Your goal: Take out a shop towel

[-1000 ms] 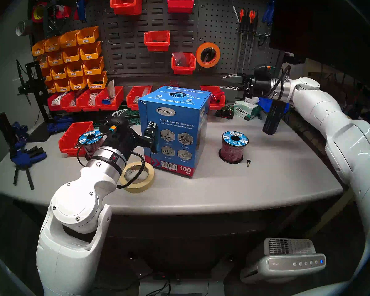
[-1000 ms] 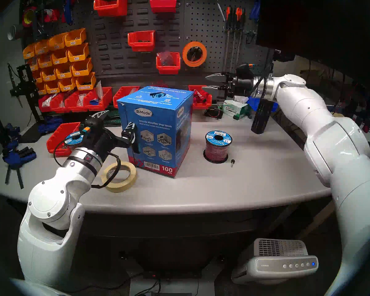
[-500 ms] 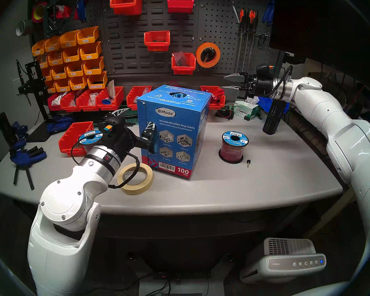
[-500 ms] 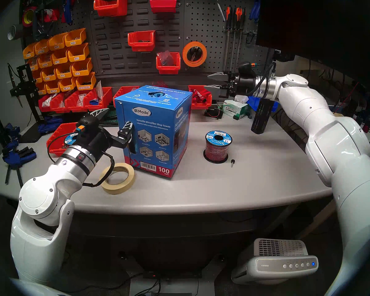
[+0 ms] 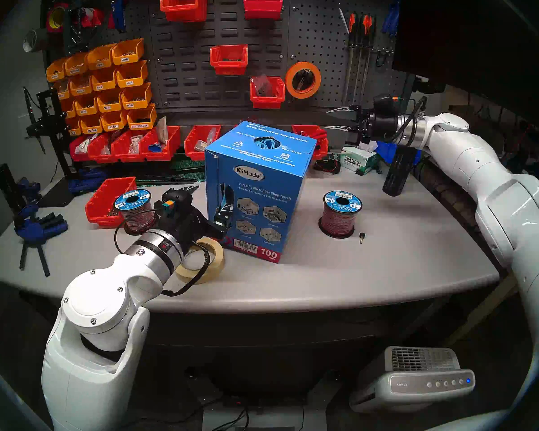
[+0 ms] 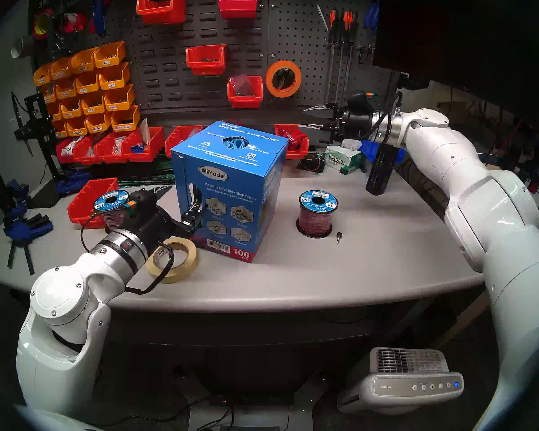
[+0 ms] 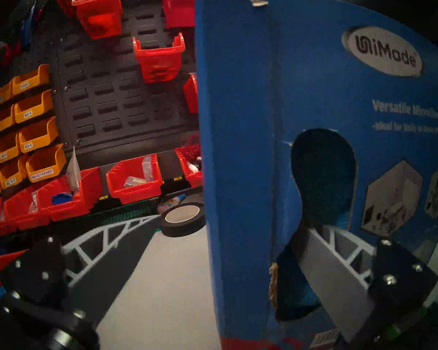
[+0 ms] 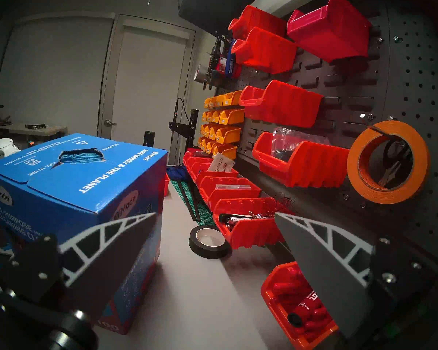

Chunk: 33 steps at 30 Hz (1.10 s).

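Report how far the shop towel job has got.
Done: nothing is out; blue towels still sit in the carton's top hole. In hand: open left gripper straddles the carton's front corner, one finger in the side slot. Left: pull a towel out. Right gripper hangs open, empty.

Your two arms, both with jaws spread.
Left gripper [image 5: 210,200] sits low and level; right gripper [image 5: 335,119] hangs raised, aimed leftward.

On the table stand two wire spools [image 5: 134,210] [image 5: 340,213], one blue carton [image 5: 262,184], one masking tape roll [image 5: 203,262], one Kimtech carton [image 5: 357,162], one black tape roll [image 8: 209,241].
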Each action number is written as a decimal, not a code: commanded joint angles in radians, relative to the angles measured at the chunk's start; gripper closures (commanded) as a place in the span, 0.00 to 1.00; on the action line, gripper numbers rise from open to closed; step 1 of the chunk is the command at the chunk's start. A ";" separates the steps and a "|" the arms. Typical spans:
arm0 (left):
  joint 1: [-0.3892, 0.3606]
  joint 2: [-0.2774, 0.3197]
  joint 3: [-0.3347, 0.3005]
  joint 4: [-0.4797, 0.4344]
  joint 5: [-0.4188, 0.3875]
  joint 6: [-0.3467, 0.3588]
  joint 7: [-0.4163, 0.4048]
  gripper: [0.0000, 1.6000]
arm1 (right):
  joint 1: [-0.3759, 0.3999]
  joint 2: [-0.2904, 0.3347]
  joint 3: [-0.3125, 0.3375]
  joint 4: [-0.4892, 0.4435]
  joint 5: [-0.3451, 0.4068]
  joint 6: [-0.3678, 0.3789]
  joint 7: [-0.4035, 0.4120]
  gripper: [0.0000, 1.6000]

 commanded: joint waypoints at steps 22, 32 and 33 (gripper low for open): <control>-0.030 0.078 -0.398 -0.024 -0.071 0.001 -0.078 0.00 | 0.041 -0.023 0.007 0.010 0.017 -0.002 -0.002 0.00; -0.034 0.075 -0.349 -0.024 -0.157 0.018 -0.175 0.00 | 0.043 -0.026 0.004 0.018 0.015 0.001 -0.002 0.00; -0.035 0.076 -0.345 -0.024 -0.165 0.019 -0.183 0.00 | 0.043 -0.027 0.004 0.019 0.015 0.002 -0.002 0.00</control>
